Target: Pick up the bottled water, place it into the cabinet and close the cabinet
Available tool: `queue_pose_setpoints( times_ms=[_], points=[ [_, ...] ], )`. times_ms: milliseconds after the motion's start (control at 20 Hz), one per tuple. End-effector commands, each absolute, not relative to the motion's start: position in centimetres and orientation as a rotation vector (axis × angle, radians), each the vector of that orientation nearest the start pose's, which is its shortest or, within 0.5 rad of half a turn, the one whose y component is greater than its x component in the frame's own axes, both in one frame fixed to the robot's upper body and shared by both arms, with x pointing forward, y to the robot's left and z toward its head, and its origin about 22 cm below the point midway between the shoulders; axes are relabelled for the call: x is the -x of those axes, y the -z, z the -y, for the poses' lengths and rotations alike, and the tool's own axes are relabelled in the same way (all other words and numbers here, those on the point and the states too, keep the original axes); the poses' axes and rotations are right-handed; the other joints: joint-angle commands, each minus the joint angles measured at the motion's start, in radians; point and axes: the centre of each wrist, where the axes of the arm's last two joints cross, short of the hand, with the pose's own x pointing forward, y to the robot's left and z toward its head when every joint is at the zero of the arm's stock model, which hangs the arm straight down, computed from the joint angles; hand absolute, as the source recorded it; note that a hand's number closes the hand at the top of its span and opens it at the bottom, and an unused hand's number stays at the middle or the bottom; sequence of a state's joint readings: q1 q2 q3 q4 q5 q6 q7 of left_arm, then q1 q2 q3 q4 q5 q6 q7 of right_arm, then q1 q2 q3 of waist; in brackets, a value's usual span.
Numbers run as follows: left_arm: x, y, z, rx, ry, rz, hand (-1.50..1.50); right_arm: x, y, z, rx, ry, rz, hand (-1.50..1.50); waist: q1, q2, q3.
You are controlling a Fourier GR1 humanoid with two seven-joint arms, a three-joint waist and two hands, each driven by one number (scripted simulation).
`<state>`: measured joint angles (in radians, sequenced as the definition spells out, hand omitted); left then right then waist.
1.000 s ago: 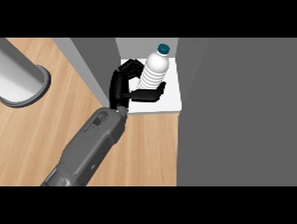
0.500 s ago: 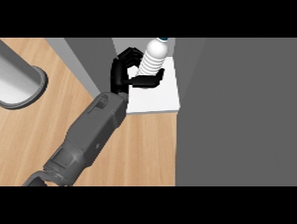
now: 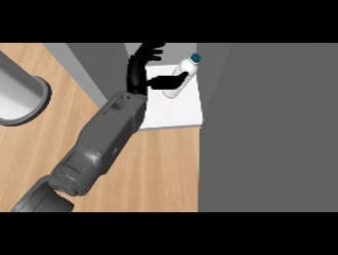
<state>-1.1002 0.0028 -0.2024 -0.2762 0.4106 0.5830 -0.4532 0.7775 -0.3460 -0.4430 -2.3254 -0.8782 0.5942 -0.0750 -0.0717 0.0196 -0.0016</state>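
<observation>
The bottled water (image 3: 179,82), clear with a teal cap (image 3: 195,58), stands tilted to the right on the white cabinet shelf (image 3: 173,113). My left hand (image 3: 137,72) is just left of it, with the grey forearm (image 3: 101,144) coming in from the lower left. Its fingers (image 3: 151,50) point up and away from the bottle, spread and nearly straight. The thumb (image 3: 165,79) reaches right and touches the bottle's side. The hand is open. The bottle's lower part is partly hidden behind the thumb. My right hand shows nowhere.
A large grey cabinet door (image 3: 274,129) fills the right side, its edge right next to the shelf. A grey panel (image 3: 90,64) bounds the shelf on the left. A grey cylinder (image 3: 9,94) stands on the wooden counter (image 3: 164,169) at far left.
The hand was curled round the bottle on the shelf; now its fingers have opened upward. The bottle has come free and leans right.
</observation>
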Motion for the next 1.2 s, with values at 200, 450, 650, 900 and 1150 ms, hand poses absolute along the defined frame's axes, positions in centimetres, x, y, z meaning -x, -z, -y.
queue_pose_setpoints(
  times_ms=[200, 450, 650, 900, 1150],
  points=[
    [-43.1, -3.9, -9.1, -0.325, 0.044, 1.699, -1.50, -5.3, -14.2, 34.3, -0.354, -0.138, 1.915, -1.50, -0.008, 0.006, 0.000],
    [-43.7, -5.4, -8.4, -0.289, 0.050, 1.752, -1.50, -5.0, -15.0, 34.0, -0.353, -0.130, 1.910, -1.50, -0.003, 0.001, -0.001],
    [-43.5, -5.3, -8.6, -0.173, 0.011, 1.834, -1.50, -5.4, -14.8, 36.0, -0.334, -0.155, 1.924, -1.50, -0.009, 0.004, -0.001],
    [-43.7, -6.2, -8.1, -0.103, 0.009, 1.920, -1.50, -5.6, -14.8, 35.6, -0.320, -0.151, 1.915, -1.50, 0.006, -0.002, 0.000],
    [-43.4, -5.7, -8.2, -0.059, -0.048, 1.916, -1.50, -5.7, -15.8, 34.6, -0.341, -0.156, 1.919, -1.50, 0.003, -0.006, 0.000]
  ],
)
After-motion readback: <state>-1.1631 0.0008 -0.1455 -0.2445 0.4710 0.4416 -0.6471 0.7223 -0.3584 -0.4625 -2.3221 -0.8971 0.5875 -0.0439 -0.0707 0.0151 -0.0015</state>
